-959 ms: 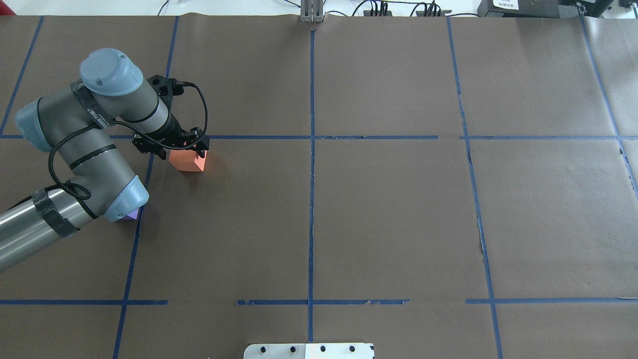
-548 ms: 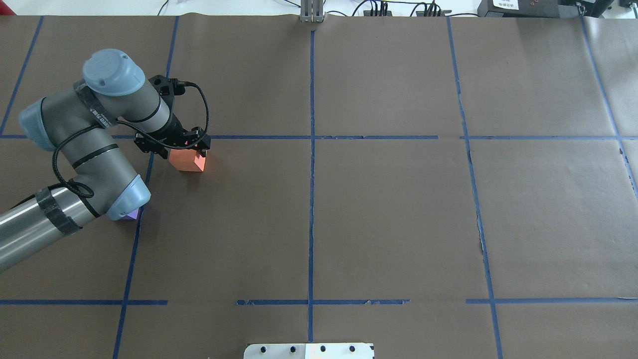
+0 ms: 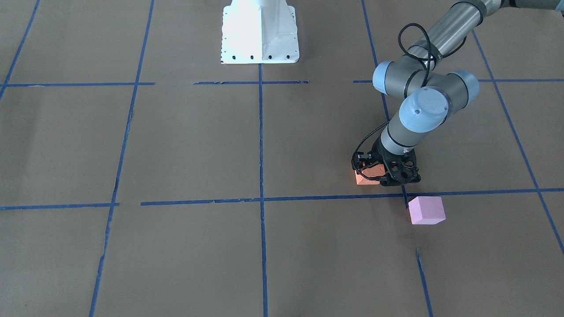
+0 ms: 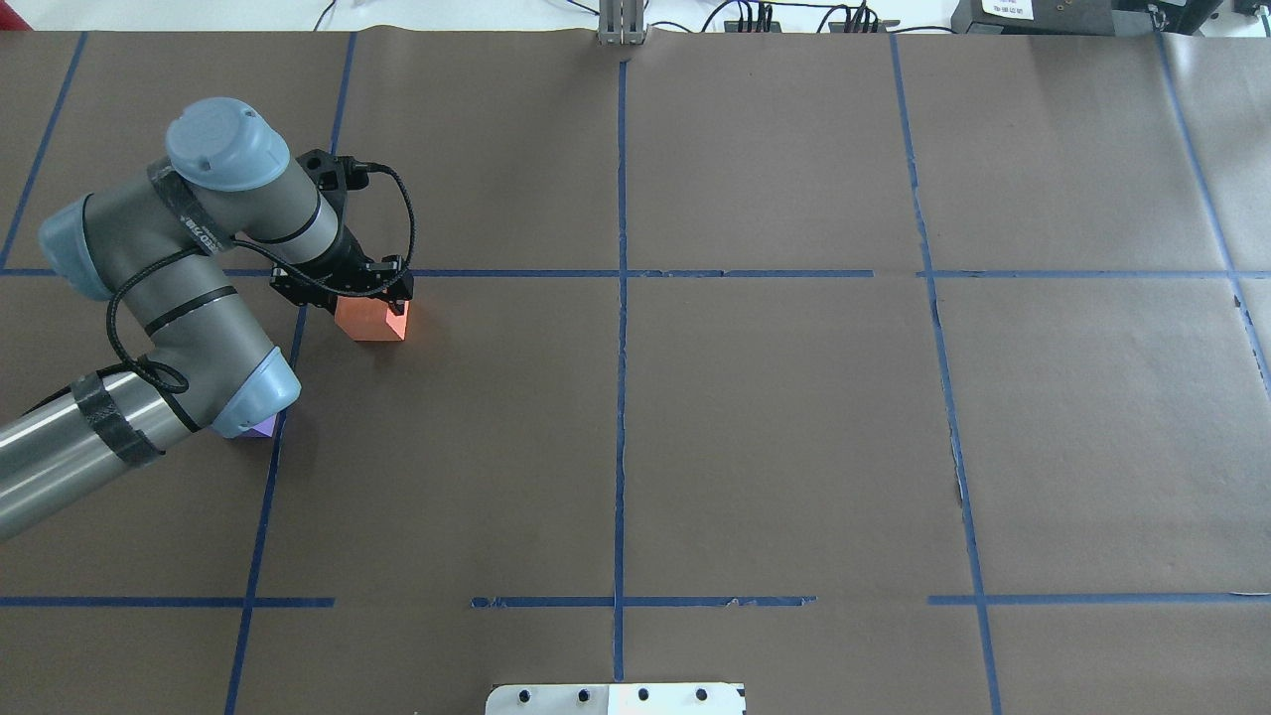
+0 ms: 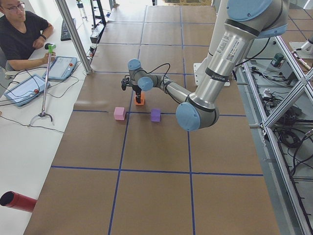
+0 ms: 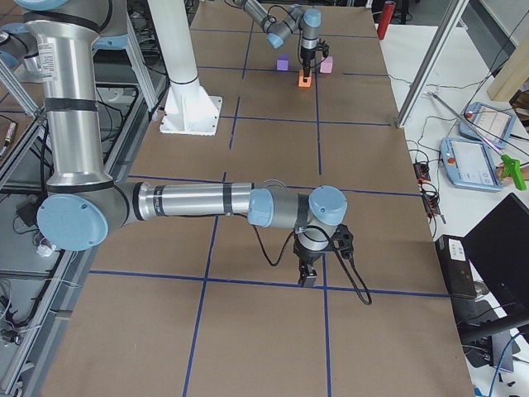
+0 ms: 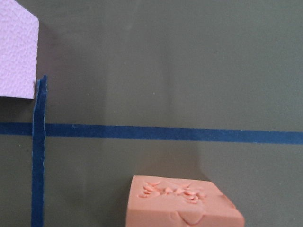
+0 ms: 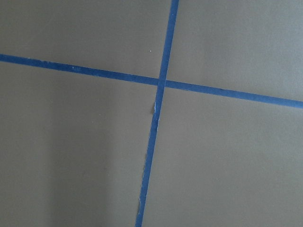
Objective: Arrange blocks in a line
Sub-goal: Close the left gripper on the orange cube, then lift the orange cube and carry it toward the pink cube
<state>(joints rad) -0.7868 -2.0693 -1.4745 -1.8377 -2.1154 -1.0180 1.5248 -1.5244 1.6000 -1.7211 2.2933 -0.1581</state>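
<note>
brown paper [image 4: 794,417] crossed with blue tape covers the whole table under me. my left gripper [image 4: 343,291] hangs straight down over the orange block [image 4: 369,323], jaws parted, one finger by each side of its upper edge. i am not lifting it, and it sits flat on the paper. its top face, close under my wrist camera, is dented. just ahead of my hand runs a blue tape line [image 7: 165,132]. past that line and off to one side lies the pink block [image 3: 426,210], near my hand but clear of the orange one. back the other way, half hidden beneath my elbow joint, sits the violet block [image 5: 155,115], also apart. far down the table my right gripper [image 6: 307,279] points at a tape crossing. i cannot tell how far it is parted.
</note>
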